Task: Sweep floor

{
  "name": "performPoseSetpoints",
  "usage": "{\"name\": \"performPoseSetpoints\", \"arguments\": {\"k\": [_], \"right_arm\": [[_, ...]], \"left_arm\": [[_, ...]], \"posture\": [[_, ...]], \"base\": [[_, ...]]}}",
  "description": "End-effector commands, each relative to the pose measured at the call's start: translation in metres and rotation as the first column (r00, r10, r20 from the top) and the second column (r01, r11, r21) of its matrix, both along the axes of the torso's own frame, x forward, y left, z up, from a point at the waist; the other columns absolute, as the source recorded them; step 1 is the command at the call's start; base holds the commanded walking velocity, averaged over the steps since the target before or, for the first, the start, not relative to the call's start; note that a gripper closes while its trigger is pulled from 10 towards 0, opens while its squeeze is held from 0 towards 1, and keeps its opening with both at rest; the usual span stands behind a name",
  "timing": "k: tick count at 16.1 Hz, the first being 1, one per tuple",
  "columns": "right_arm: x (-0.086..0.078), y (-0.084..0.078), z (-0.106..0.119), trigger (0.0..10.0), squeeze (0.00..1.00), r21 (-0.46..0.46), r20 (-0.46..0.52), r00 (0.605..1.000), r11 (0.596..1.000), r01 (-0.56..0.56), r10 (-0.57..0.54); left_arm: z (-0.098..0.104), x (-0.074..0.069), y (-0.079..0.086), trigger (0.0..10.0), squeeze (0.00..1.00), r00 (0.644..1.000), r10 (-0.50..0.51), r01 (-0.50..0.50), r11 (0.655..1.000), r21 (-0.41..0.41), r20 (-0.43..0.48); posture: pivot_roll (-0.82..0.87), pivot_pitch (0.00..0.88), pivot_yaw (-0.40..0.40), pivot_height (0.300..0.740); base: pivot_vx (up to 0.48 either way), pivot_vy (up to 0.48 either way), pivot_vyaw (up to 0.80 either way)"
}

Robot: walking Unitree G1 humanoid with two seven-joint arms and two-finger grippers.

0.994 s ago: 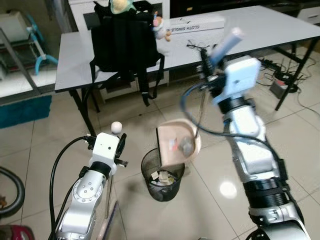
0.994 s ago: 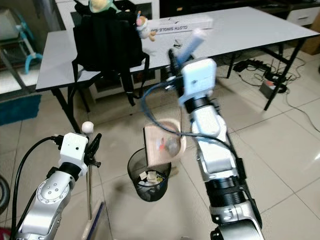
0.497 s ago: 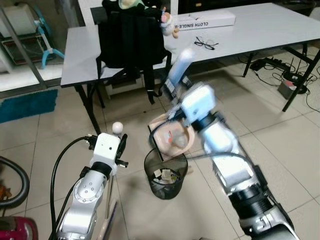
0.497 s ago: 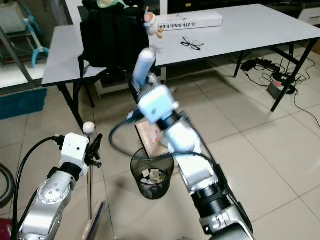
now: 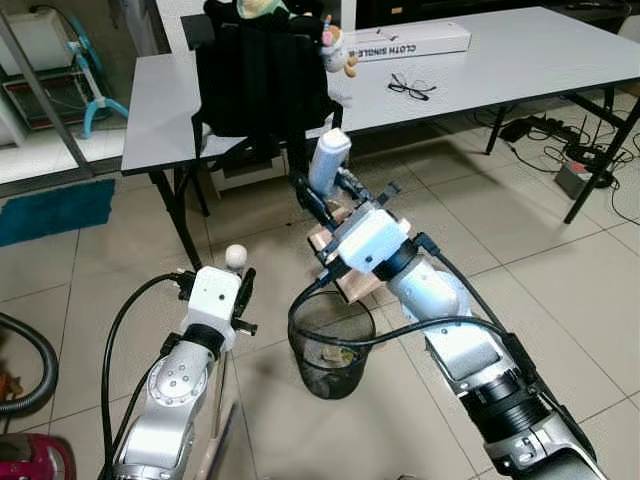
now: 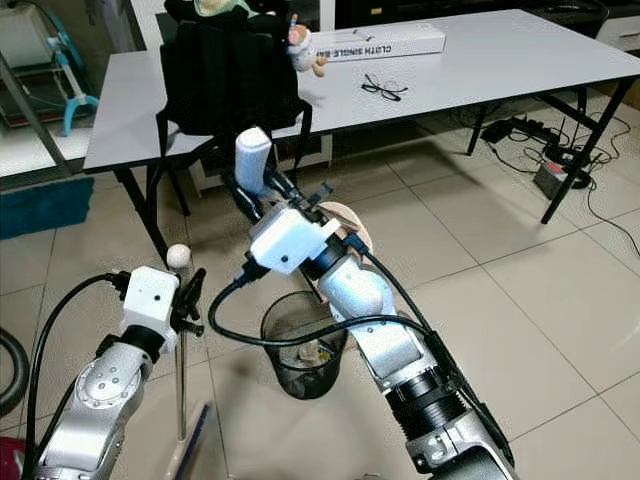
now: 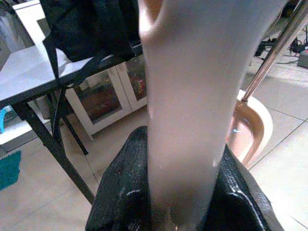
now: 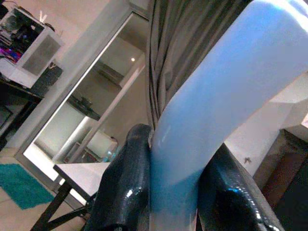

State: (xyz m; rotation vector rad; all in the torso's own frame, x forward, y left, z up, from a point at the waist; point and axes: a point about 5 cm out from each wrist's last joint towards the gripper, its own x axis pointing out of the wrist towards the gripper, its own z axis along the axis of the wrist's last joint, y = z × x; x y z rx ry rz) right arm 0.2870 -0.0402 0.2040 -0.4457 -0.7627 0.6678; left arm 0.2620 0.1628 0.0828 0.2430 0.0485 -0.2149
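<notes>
Right silver arm stretched forward and across toward the middle, wrist turned over, white wrist block uppermost. Right tool (image 5: 322, 190) with both black fingers (image 8: 126, 187) clamped on a pale blue handle. Left silver arm bent low at the left, forearm raised. Left tool (image 5: 236, 290) with black fingers (image 7: 122, 192) closed round a pale pole.

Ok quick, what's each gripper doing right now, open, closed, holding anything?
Left gripper: closed on the broom handle, beside the bin.
Right gripper: closed on the dustpan handle, dustpan tipped over the bin.
</notes>
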Motion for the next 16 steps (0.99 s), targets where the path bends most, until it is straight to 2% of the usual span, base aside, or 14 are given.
{"name": "performPoseSetpoints", "arguments": {"k": [1,7,11,14,16], "right_arm": [[-0.004,0.003,0.006,10.0,0.00,0.005,0.052,0.998,0.999,-0.033,0.033],[-0.010,0.007,-0.010,10.0,0.00,-0.028,0.012,0.995,0.995,-0.095,0.096],[-0.014,0.007,-0.025,10.0,0.00,-0.038,-0.082,0.987,0.989,-0.143,0.140],[-0.011,0.004,-0.039,10.0,0.00,-0.031,-0.223,0.962,0.985,-0.168,0.157],[-0.010,0.003,-0.041,10.0,0.00,-0.037,-0.254,0.954,0.984,-0.172,0.158]], "left_arm": [[0.001,0.000,0.001,10.0,0.00,1.000,-0.007,0.007,1.000,0.010,0.009],[0.002,-0.001,0.001,10.0,0.00,1.000,-0.003,0.003,1.000,0.013,0.010],[0.002,0.000,0.001,10.0,0.00,1.000,-0.004,0.004,1.000,0.012,0.009],[0.002,0.000,0.001,10.0,0.00,1.000,-0.004,0.004,1.000,0.008,0.008],[0.002,0.000,0.000,10.0,0.00,1.000,-0.003,0.003,1.000,0.006,0.008]], "posture": [[-0.08,0.000,0.059,0.740],[-0.08,0.000,0.057,0.740],[-0.08,0.000,0.059,0.740],[-0.08,0.000,0.060,0.740],[-0.08,0.000,0.060,0.740]], "base": [[0.000,0.000,0.00],[0.000,0.000,0.00],[0.000,0.000,0.00],[0.000,0.000,0.00],[0.000,0.000,0.00]]}}
